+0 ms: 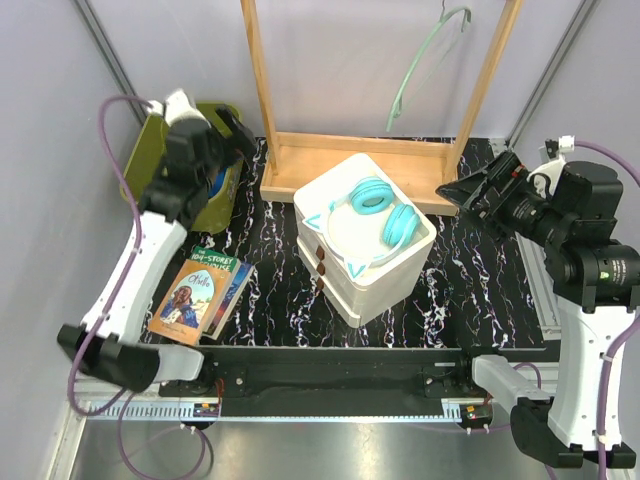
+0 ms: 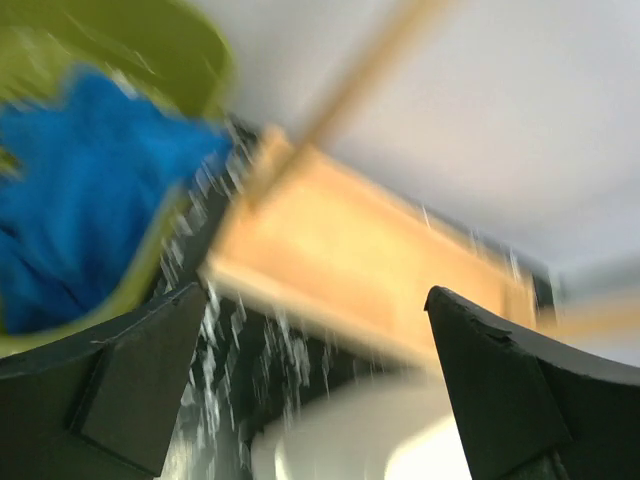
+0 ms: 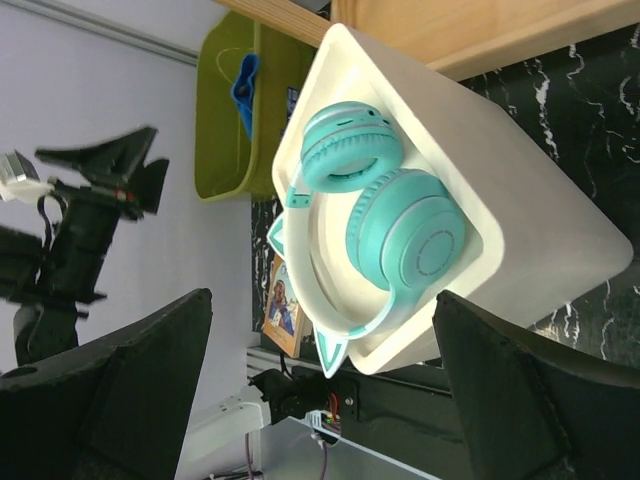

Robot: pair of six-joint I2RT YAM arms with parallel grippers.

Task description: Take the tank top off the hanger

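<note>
Already off the hanger (image 1: 410,72): tank top (image 2: 80,200), bunched inside the green bin (image 3: 210,150) at the far left corner of the desk (image 1: 470,290). Just above the bin's inner rim: left end effector (image 2: 318,300), spread wide and gripping nothing. In its own blurred view, blue cloth above the left finger, near it but not touching.

Over at the right side of the desk: right end effector (image 3: 322,300), likewise spread wide and empty, aimed across at the white box (image 1: 400,275). Well apart from both top and hanger.

High inside the wooden rack (image 1: 350,150), at the far edge: the hanger itself, bare, tilted, wire hook reaching the top of the overhead view. Cannot tell what carries it, with the rack's upper rail out of frame.

Underfoot, a black desk with white marbling. Around it, plain pale walls (image 1: 340,70) with grey metal struts in the corners.

Mid-desk, between the two arms: the white box, stacked in tiers, with turquoise headphones (image 1: 385,215) lying in its top tray. At near left, beside the left arm: a book (image 1: 190,300), cover up. Between the bin and the hanger: the rack's left upright and base board.
</note>
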